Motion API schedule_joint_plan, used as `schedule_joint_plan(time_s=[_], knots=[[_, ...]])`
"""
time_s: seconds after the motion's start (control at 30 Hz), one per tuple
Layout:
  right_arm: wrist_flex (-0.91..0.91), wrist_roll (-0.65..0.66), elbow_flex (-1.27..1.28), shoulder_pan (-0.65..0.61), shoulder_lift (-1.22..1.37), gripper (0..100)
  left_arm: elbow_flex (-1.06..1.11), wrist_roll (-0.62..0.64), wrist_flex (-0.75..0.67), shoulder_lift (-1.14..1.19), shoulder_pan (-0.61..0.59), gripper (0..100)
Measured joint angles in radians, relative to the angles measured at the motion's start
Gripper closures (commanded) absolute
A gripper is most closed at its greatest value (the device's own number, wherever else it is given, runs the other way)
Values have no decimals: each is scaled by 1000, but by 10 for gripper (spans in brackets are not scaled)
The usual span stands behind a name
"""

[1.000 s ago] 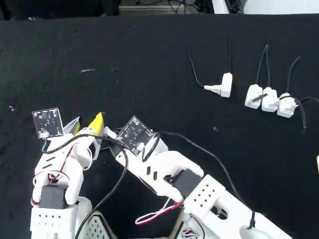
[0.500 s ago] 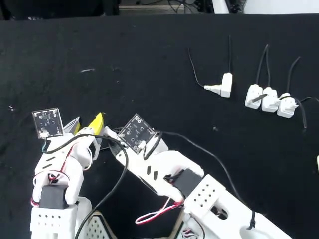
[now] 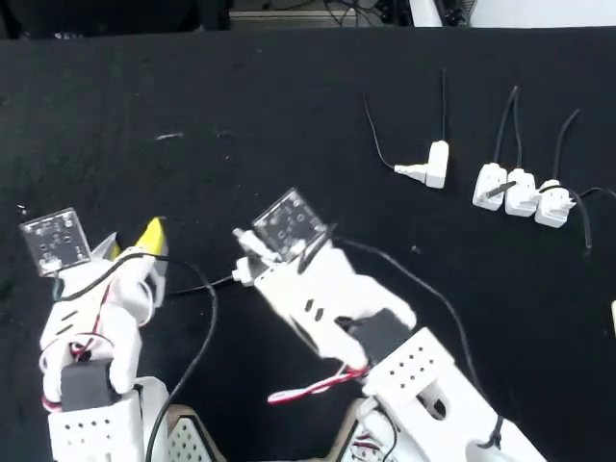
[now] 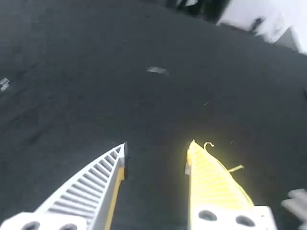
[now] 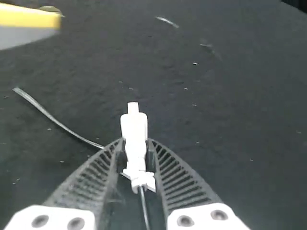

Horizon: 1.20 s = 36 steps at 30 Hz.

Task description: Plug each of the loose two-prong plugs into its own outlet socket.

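My right gripper [image 5: 135,143] is shut on a small white two-prong plug [image 5: 134,129], which stands out past the fingertips. In the high view this gripper [image 3: 245,260] sits at mid-table, with a black cord [image 3: 192,289] trailing left from a white piece under it. My left gripper [image 4: 156,151] stands open over bare black cloth, one white finger and one yellow finger [image 4: 211,177], nothing between them. From above it [image 3: 135,241] is at the near left. Far right, a white socket piece [image 3: 438,164] and a row of white sockets [image 3: 521,191] lie with black cords.
A black cloth [image 3: 289,115] covers the whole table. Thin black cords [image 3: 375,135] run from the socket pieces toward the far edge. A small pale scrap [image 3: 168,137] lies at the far left. The left gripper's yellow finger [image 5: 29,19] lies beyond the held plug.
The two grippers have drawn apart. My left arm swung to the left. My right arm moved away and to the right, carrying the plug and dragging its cord.
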Motion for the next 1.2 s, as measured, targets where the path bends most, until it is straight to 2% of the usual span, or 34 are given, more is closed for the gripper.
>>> schedule_joint_plan(time_s=[0.17, 0.33, 0.47, 0.7, 0.8, 0.9, 1.2], knots=[[183, 41, -192, 57, 152, 988, 5, -149, 100, -2, -87, 787], [436, 54, -509, 66, 479, 988, 121, -285, 110, -2, -140, 787], [667, 51, -818, 68, 770, 988, 187, -333, 110, 0, -153, 787], [1034, -68, -1315, 68, 1241, 988, 203, -338, 114, -2, -153, 787], [1073, -98, -1487, 75, 1416, 988, 215, -338, 114, 0, -152, 787], [1073, -132, -1551, 86, 1528, 988, 215, -338, 114, 0, -152, 787], [1073, -144, -1557, 92, 1551, 988, 215, -338, 114, 0, -152, 787]])
